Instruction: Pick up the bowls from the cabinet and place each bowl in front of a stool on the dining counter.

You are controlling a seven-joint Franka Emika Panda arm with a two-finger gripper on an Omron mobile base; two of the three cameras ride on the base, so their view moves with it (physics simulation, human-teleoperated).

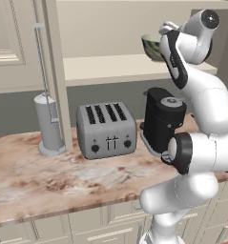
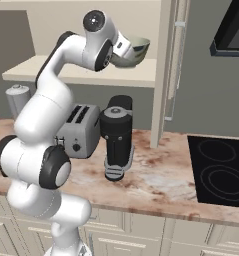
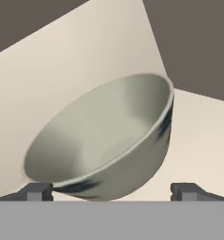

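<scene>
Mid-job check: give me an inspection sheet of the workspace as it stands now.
Surface: pinkish-brown veined marble counter over cream drawers.
Job's things: dark grey-green bowl with pale interior on the pale cabinet shelf; cabinet open.
Clutter: silver four-slot toaster, black coffee machine, grey canister.
End effector: open, fingertips either side of the bowl, not gripping.
Cables: nothing seen.
Surroundings: black glass cooktop, grey wall.

Grey-green bowl (image 1: 151,46) on cabinet shelf (image 1: 110,67), behind arm (image 1: 201,95).
</scene>
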